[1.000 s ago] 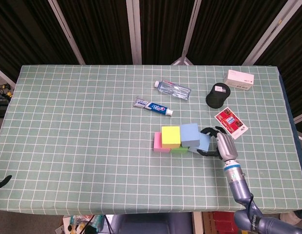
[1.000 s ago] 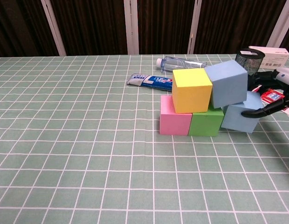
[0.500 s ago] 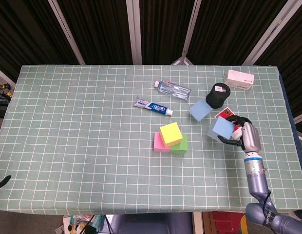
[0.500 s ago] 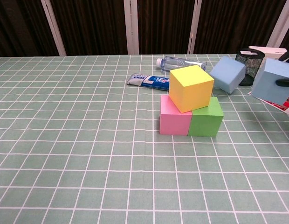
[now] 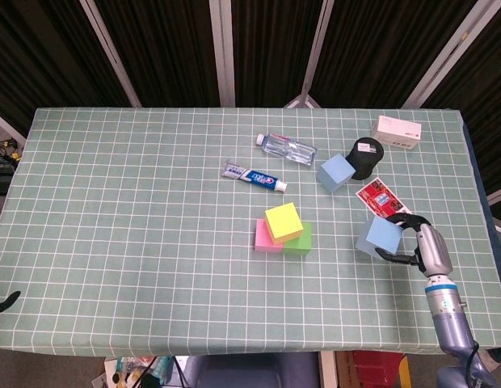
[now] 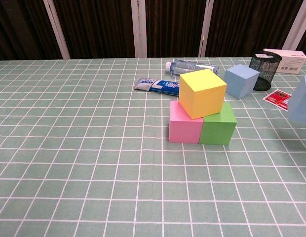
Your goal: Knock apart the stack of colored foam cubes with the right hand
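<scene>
Right hand (image 5: 420,246): wrapped around a blue cube (image 5: 379,237), lower right.
Cubes: light, soft.
Push: yellow cube (image 5: 284,222) side.

The yellow foam cube (image 6: 202,93) sits skewed atop the pink cube (image 6: 185,122) and green cube (image 6: 218,124), which stand touching side by side on the worktop, well to the left of the right hand's fingers (image 5: 402,218). One blue cube (image 5: 380,236) is tilted between those fingers. The other blue cube (image 5: 337,172) rests on the worktop beyond them, farther from the robot.
</scene>
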### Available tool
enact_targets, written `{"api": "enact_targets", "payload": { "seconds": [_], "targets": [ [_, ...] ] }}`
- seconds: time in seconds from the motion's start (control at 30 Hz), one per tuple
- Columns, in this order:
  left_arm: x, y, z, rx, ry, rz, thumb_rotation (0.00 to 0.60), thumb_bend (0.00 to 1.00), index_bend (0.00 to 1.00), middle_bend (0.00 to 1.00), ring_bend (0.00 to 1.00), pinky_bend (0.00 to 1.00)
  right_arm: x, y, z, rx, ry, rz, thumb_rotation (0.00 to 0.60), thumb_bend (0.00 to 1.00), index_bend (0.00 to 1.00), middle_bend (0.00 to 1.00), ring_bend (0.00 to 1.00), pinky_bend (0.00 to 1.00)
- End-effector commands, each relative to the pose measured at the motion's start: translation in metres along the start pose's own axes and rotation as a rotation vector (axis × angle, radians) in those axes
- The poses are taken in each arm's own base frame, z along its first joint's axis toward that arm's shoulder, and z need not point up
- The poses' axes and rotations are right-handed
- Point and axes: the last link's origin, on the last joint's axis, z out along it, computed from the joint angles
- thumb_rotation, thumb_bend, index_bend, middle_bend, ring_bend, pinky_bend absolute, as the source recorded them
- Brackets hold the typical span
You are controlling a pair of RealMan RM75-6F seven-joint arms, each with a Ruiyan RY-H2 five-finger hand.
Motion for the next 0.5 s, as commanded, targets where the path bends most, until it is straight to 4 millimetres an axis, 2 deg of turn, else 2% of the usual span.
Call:
{"api": "enact_targets", "payload": {
  "seconds": [0.03, 0.1, 0.27, 0.37, 0.5],
  "targets": [
    [0.000, 0.000, 0.000, 0.001, 0.000, -0.001, 0.600, 0.18, 0.14, 0.00, 0.00, 0.00, -0.002, -0.003, -0.007, 0.019, -0.053, 0.020, 0.600, 0.22, 0.39, 0.41, 0.49, 0.16],
    [0.000, 0.000, 0.000, 0.000, 0.000, -0.001, 0.600, 0.18, 0.14, 0.00, 0.00, 0.00, -0.004, -0.005, -0.005, 0.027, -0.075, 0.021, 0.600, 0.22, 0.38, 0.38, 0.43, 0.13],
    [0.001, -0.001, -0.001, 0.001, 0.006, -0.004, 0.600, 0.18, 0.14, 0.00, 0.00, 0.00, -0.010, 0.004, -0.003, 0.003, -0.155, -0.122, 0.600, 0.19, 0.19, 0.14, 0.16, 0.02],
    [0.002, -0.001, 0.000, 0.008, 0.010, -0.005, 0.600, 0.18, 0.14, 0.00, 0.00, 0.00, -0.014, 0.007, -0.003, -0.010, -0.196, -0.175, 0.600, 0.16, 0.15, 0.08, 0.11, 0.00],
    [0.002, -0.002, 0.000, 0.011, 0.008, -0.006, 0.600, 0.18, 0.14, 0.00, 0.00, 0.00, -0.015, 0.005, -0.001, -0.013, -0.182, -0.163, 0.600, 0.16, 0.12, 0.05, 0.09, 0.00]
  ]
}}
